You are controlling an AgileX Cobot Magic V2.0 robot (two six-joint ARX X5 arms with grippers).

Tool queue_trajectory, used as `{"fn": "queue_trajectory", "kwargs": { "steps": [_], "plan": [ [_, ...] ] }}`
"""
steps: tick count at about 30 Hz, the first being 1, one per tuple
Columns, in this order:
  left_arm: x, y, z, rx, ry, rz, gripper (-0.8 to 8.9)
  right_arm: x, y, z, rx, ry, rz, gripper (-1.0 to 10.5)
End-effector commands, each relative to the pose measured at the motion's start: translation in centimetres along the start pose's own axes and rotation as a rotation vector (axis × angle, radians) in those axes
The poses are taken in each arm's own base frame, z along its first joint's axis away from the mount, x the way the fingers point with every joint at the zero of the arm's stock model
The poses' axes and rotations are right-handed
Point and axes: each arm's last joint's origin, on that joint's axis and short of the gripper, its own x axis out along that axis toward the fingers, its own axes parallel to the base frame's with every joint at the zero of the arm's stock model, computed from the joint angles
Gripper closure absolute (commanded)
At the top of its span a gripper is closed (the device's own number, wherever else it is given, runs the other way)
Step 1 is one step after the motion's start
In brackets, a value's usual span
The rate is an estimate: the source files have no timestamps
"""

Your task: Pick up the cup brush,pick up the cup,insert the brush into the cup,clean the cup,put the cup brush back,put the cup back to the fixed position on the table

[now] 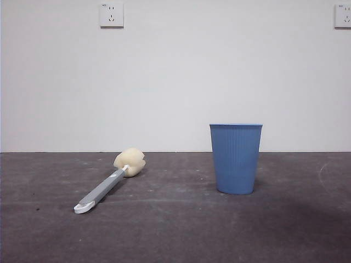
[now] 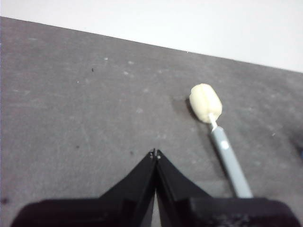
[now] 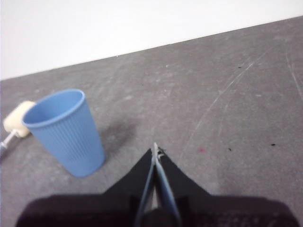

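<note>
- The tabletop (image 1: pixel 175 230) is dark grey and matte, with faint scuffs, running back to a plain white wall.
- The cup brush (image 1: pixel 112 179) lies flat on the left part of the tabletop. Its cream-yellow sponge head points toward 1 o'clock, away from the camera, and its grey handle runs back toward 7 o'clock, ending in a white loop nearest the camera.
- The left gripper (image 2: pixel 155 153) hangs above bare tabletop with its jaws pressed together, holding nothing. In its wrist view the cup brush (image 2: pixel 215 132) lies well to the right of the jaw tips, not touching them.
- The cup (image 1: pixel 236 158) stands upright right of centre, at about 3 o'clock from the brush head and well apart from it, mouth open upward.
- The right gripper (image 3: pixel 155 149) also has its jaws closed tight and empty, above the tabletop. In its wrist view the cup (image 3: pixel 64 132) stands near the jaws, clear of them, with the sponge head showing beyond the cup.
</note>
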Motion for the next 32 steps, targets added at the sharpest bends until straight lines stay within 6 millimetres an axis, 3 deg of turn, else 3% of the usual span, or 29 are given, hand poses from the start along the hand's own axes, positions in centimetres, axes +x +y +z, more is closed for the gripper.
{"fn": "queue_trajectory", "kwargs": {
  "steps": [1,13,21,27,32],
  "plan": [
    [-1.0,-0.6,1.9,-0.015,-0.043,-0.01,8.2,-0.4,0.5,1.6,0.032,-0.03,0.034,9.6],
    [-5.2,-2.9,8.1,-0.036,0.029,-0.102,8.2,-1.2,2.6,9.2,0.014,0.141,0.162,9.6],
    [-5.9,-4.1,11.3,-0.041,0.188,-0.17,8.2,-2.2,4.1,14.1,-0.062,0.351,0.255,9.6],
    [-5.9,-4.7,13.3,-0.02,0.301,-0.189,8.2,-3.2,4.7,16.1,-0.114,0.471,0.266,9.6],
    [-6.2,-5.0,14.1,0.002,0.387,-0.207,8.2,-3.7,4.8,16.4,-0.133,0.573,0.294,9.6]
  ]
}}
